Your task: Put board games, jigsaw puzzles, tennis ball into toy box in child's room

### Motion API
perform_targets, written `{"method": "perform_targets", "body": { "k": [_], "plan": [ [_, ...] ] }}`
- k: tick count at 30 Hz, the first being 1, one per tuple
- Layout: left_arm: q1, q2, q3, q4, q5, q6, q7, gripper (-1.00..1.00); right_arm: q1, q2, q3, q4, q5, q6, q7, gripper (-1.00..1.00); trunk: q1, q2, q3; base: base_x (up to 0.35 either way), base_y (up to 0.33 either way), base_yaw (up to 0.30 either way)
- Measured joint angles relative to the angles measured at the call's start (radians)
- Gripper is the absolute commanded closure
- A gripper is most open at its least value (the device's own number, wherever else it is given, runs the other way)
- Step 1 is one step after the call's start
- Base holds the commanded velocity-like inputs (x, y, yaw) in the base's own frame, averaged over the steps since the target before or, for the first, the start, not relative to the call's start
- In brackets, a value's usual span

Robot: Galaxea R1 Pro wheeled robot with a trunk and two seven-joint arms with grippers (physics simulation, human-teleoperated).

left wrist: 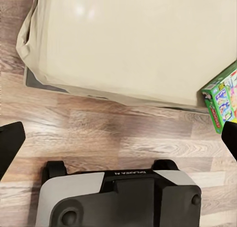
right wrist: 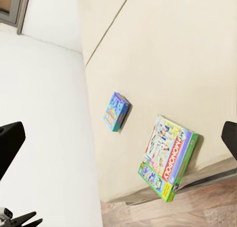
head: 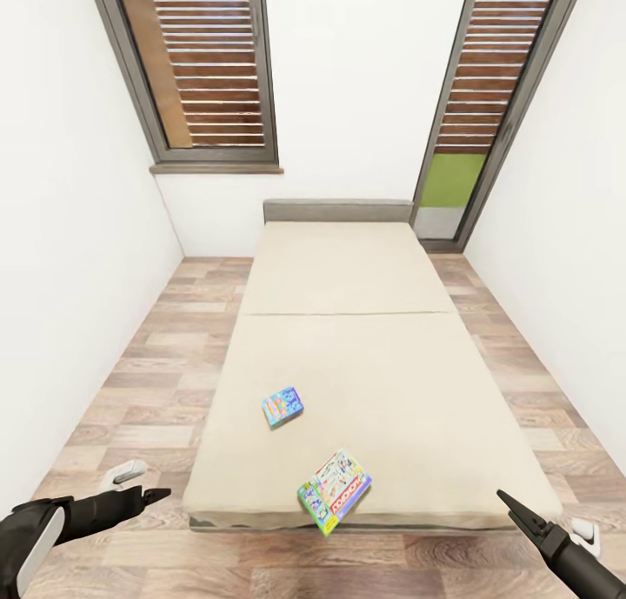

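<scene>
Low at the frame's bottom left, left hand [head: 156, 495] stretched out dark over the wood-plank floor [head: 130, 382], holding nothing; in its wrist view fingertips [left wrist: 10, 145] set wide at both edges. Mirrored at the bottom right, right hand [head: 504, 497] pointing up toward the bed's near corner, also holding nothing, with black fingertips [right wrist: 10, 143] likewise wide apart at the edges of its wrist view. Just past both hands, long beige bed [head: 348, 356] running up the centre of the head view to a grey headboard [head: 337, 210]. Closest to the hands, green-edged board game [head: 335, 490] with multicolour print lying flat at the bed's near edge, one corner poking over it; seen again at the right edge of the left wrist view [left wrist: 222, 101] and lower centre of the right wrist view [right wrist: 168, 158], lettered MONOPOLY. Farther up and left of centre, well apart from it, smaller light blue board game [head: 283, 406] flat on the mattress, also seen in the right wrist view [right wrist: 116, 111]. Beyond, white walls, louvred window [head: 204, 60] upper left, tall louvred door [head: 491, 77] upper right. Robot's grey and black base [left wrist: 118, 197] at the bottom of the left wrist view.
</scene>
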Motion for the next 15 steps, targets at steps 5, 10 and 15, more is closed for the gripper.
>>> {"method": "perform_targets", "body": {
  "k": [5,10,15],
  "plan": [
    [0.000,-0.005,0.000,0.001,0.000,-0.006,0.033,-1.00,0.000,0.000,0.000,-0.001,0.000,0.000,-0.001,-1.00,0.000,0.000,0.008,0.000,0.000,0.000],
    [0.000,-0.013,-0.001,0.001,0.000,-0.024,0.070,-1.00,0.000,0.000,0.000,-0.001,0.000,0.000,-0.001,-1.00,0.000,0.000,0.017,0.000,0.000,0.000],
    [0.000,-0.017,-0.001,0.001,0.000,-0.030,0.084,-1.00,0.000,0.000,0.000,-0.002,0.000,0.000,-0.001,-1.00,0.000,0.000,0.025,0.000,0.000,0.000]
  ]
}}
